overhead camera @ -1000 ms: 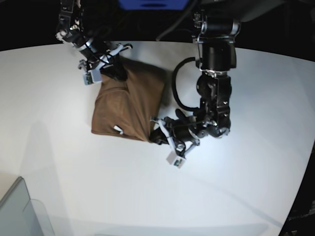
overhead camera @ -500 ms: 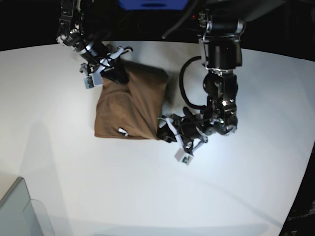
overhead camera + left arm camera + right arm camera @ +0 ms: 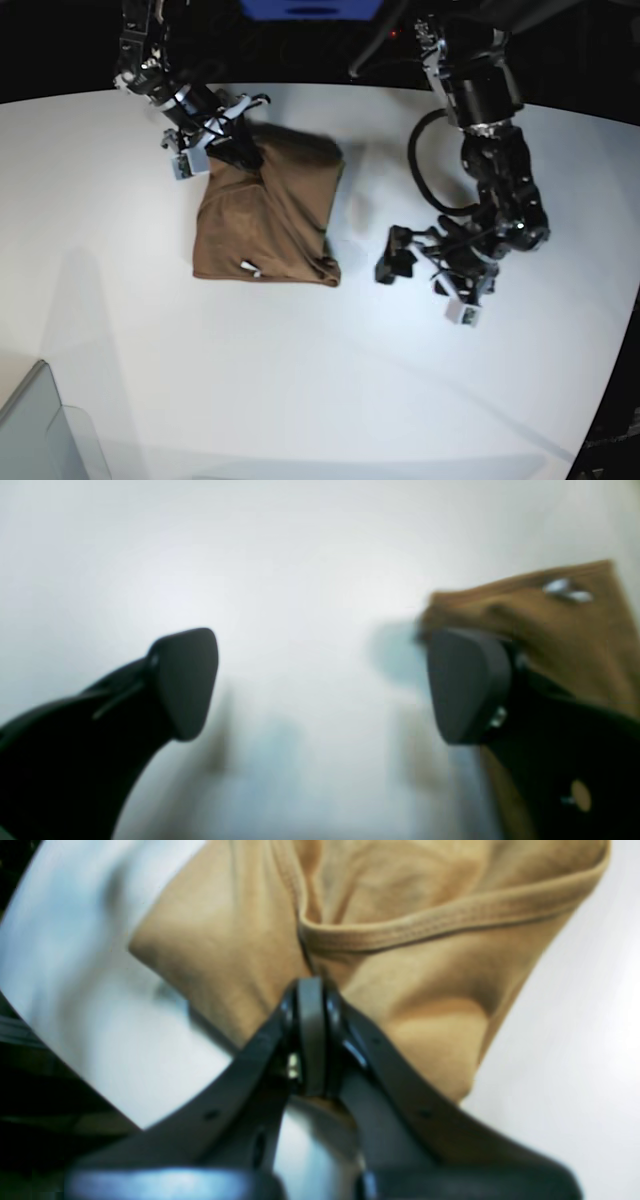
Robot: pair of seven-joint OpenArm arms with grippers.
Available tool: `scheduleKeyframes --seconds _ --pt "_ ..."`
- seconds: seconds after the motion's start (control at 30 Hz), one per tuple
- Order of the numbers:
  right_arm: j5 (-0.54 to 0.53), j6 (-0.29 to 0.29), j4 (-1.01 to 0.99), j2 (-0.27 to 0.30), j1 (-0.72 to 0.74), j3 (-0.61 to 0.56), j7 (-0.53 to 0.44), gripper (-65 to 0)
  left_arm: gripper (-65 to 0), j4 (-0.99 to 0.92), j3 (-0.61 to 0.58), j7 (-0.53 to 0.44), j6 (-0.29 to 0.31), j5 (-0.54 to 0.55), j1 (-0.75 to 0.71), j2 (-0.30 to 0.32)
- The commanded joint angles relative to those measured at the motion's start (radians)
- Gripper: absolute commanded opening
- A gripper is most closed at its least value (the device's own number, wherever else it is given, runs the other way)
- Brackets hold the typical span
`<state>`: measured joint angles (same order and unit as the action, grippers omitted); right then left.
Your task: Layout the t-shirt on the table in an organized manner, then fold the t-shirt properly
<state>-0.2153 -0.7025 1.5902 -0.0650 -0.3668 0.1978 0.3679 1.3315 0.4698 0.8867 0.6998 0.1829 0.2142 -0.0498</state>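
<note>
Reaching in from the far side, our right pincer (image 3: 232, 148) is clamping shut on the far edge of the t-shirt (image 3: 268, 215), arm angled low over the desk (image 3: 300, 380). We are seeing our left pincer (image 3: 405, 252) spread wide and holding nothing, its arm bent down beside the shirt's near corner, apart from it. The brown shirt is lying folded on the white desk, between both pincers.
</note>
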Motion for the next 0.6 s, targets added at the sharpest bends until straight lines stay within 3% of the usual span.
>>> scheduleKeyframes --seconds 0.0,0.27,0.57 --pt "0.017 0.004 0.031 0.003 -0.005 0.007 0.015 -65.0 0.0 0.053 0.03 0.007 -0.002 0.017 -0.003 0.018" --pt "0.012 0.004 0.223 -0.003 -0.031 0.006 0.019 -65.0 0.0 0.346 0.217 0.107 -0.002 0.046 -0.206 0.124" --pt "0.012 0.004 0.322 -0.002 -0.097 0.064 0.019 -65.0 0.0 0.518 0.381 0.11 -0.002 0.363 -0.502 0.206"
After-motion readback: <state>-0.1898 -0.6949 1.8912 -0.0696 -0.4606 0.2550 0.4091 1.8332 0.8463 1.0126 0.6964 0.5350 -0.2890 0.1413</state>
